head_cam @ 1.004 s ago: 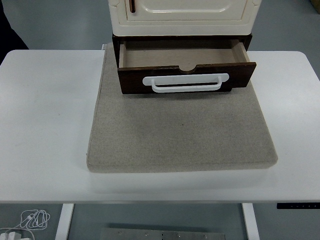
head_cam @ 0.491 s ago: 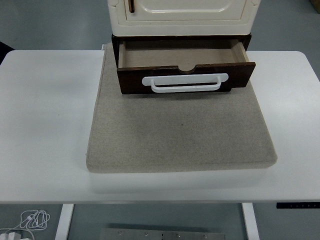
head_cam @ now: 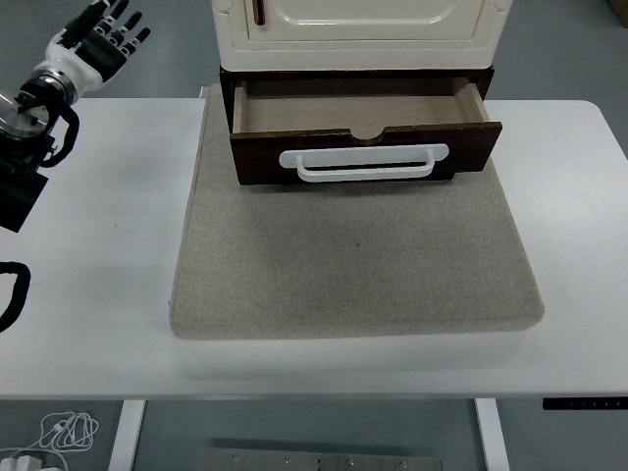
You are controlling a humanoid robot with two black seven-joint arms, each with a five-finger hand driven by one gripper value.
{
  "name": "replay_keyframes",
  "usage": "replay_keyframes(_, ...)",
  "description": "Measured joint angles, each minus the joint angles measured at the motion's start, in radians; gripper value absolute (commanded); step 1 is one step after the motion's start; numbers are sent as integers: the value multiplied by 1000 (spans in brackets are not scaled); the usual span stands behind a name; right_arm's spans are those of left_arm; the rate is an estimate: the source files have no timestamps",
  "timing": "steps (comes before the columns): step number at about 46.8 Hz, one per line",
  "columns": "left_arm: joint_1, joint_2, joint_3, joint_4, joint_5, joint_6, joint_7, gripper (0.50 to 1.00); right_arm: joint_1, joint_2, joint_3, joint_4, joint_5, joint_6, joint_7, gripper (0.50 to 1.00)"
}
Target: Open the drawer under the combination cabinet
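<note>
A cream cabinet (head_cam: 358, 29) stands at the back of a grey mat (head_cam: 353, 265). Under it, the dark brown drawer (head_cam: 363, 132) is pulled out toward me, its inside bare, with a white handle (head_cam: 363, 162) on its front. My left hand (head_cam: 98, 34) is raised at the upper left, far left of the drawer, fingers spread and holding nothing. Its black arm (head_cam: 25, 147) runs down the left edge. The right arm is out of view.
The white table (head_cam: 88, 245) extends on both sides of the mat. A coiled white cable (head_cam: 64, 430) lies on the floor at the lower left, below the table's near edge.
My left arm and hand have come into view at the upper left; earlier frames showed no arm. The drawer stays pulled out as before.
</note>
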Motion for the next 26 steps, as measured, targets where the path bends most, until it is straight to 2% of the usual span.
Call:
replay_keyframes(8,46,-28,-3,0,-25,-106,-16,1000,-1,0,-2,1,0,1,0,926)
replay_keyframes(15,63,-35,-3,1,-100,-166,-32,1000,-2,0,-2,1,0,2,0,926)
replay_keyframes(26,65,-48,-3,14,-118,-184,-64,1000,-7,0,-2,2,-3,2,-1,926)
